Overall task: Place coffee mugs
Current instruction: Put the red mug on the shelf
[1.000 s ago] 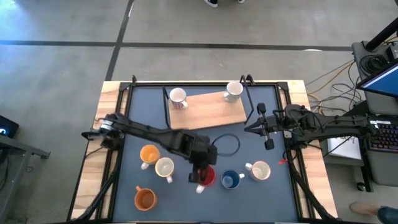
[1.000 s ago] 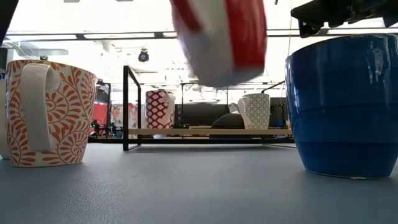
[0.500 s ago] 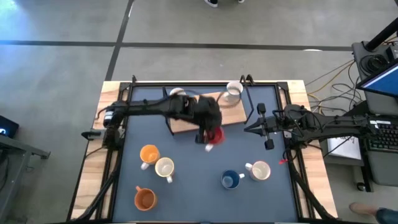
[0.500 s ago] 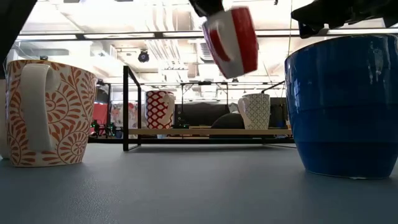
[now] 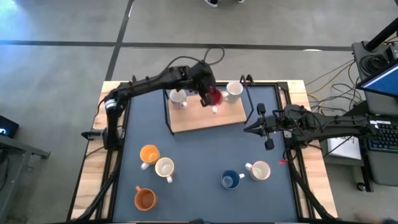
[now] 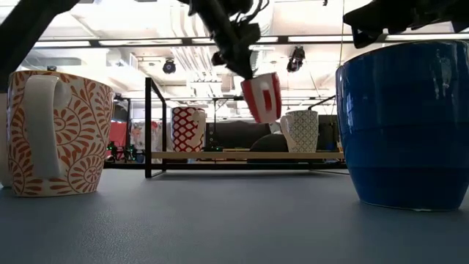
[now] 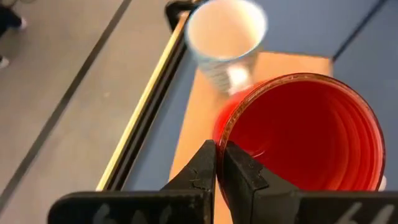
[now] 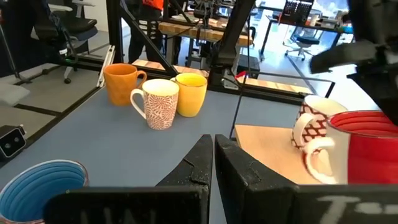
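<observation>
Overhead, left claw [image 7: 216, 163] pinches red mug's [image 7: 305, 137] rim above board [image 5: 211, 115].

Grey floor [image 5: 62, 62], bright ceiling strip lights [image 6: 132, 42]

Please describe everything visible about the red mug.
The red mug is glossy, ceramic-looking, red inside and red with white patches outside, and empty. The left gripper is shut on its rim. It hangs tilted in the air above the wooden board, between the two mugs standing there, touching only the gripper.
</observation>
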